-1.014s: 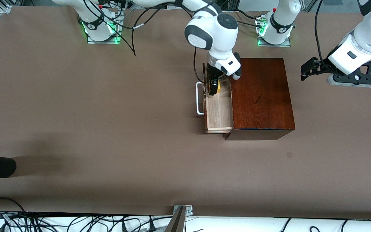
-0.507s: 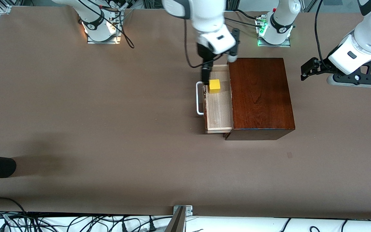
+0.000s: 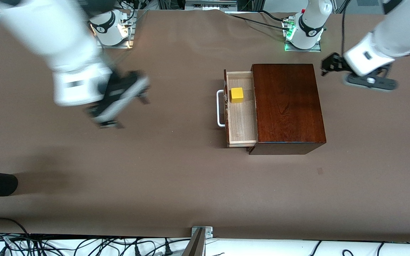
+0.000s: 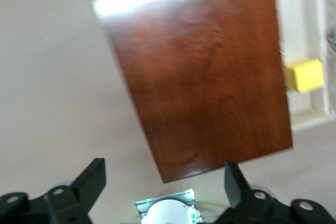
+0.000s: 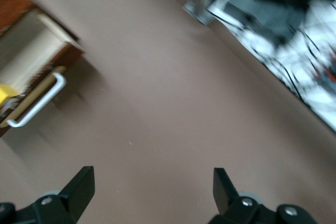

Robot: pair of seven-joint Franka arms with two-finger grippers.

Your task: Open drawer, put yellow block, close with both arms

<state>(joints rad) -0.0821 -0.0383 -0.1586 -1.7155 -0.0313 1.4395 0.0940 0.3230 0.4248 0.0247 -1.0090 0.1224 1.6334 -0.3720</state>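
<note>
front view: yellow block in open drawer.

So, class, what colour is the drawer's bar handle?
White; the handle on the drawer shows best in the front view.

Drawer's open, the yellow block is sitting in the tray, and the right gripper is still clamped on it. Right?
Not quite. The drawer is open and the yellow block sits in its tray, but the right gripper is not on it: the front view shows it open, over bare table toward the right arm's end, holding nothing. The left gripper hangs open beside the wooden box.
</note>
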